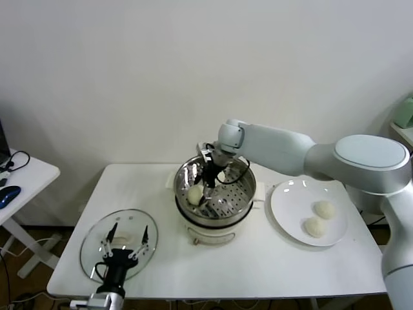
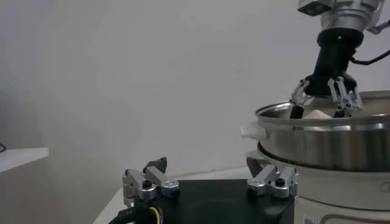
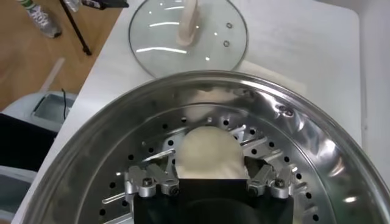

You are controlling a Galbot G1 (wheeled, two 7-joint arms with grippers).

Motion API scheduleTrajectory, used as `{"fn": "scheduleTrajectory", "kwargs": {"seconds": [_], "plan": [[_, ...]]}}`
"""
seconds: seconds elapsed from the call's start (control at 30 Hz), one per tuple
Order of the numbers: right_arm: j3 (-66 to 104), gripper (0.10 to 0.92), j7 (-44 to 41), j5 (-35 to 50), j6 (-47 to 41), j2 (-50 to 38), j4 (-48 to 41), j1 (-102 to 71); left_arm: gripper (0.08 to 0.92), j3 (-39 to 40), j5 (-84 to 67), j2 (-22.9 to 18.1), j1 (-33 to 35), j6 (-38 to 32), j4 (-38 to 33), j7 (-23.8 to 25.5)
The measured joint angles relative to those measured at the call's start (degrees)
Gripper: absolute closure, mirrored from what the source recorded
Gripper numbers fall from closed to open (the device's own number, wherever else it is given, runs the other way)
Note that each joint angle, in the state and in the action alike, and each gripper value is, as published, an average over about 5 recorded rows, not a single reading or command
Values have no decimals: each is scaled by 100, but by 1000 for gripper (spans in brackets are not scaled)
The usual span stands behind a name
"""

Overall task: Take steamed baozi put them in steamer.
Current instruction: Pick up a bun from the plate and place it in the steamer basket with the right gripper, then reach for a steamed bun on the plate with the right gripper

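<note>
The steamer (image 1: 242, 169), a shiny perforated steel basket on a white pot base, stands mid-table. My right gripper (image 1: 206, 192) reaches down into it and is open around a cream-white baozi (image 1: 195, 194). The right wrist view shows this baozi (image 3: 208, 149) between the fingers, over the steamer's perforated bottom (image 3: 292, 122). From the left wrist view, the right gripper (image 2: 318, 112) is at about rim height of the steamer (image 2: 323, 143). Two more baozi (image 1: 324, 208) (image 1: 315, 227) lie on the white plate (image 1: 284, 219). My left gripper (image 1: 122, 248) is open and idle above the glass lid (image 1: 93, 248).
The glass lid (image 3: 183, 36) lies flat at the table's front left. The white plate sits right of the steamer. A side table with a cable and a mouse (image 1: 8, 194) stands far left. The wall is close behind.
</note>
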Motion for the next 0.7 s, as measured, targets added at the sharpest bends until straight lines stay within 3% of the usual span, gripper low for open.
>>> {"fn": "scheduleTrajectory", "kwargs": {"seconds": [0.33, 0.7], "plan": [[26, 203, -267, -165, 107, -407, 340, 472, 177, -8, -39, 23, -63, 22, -1, 6], [-132, 203, -756, -651, 386, -1620, 1037, 1270, 177, -76, -154, 120, -103, 14, 109, 18]]}}
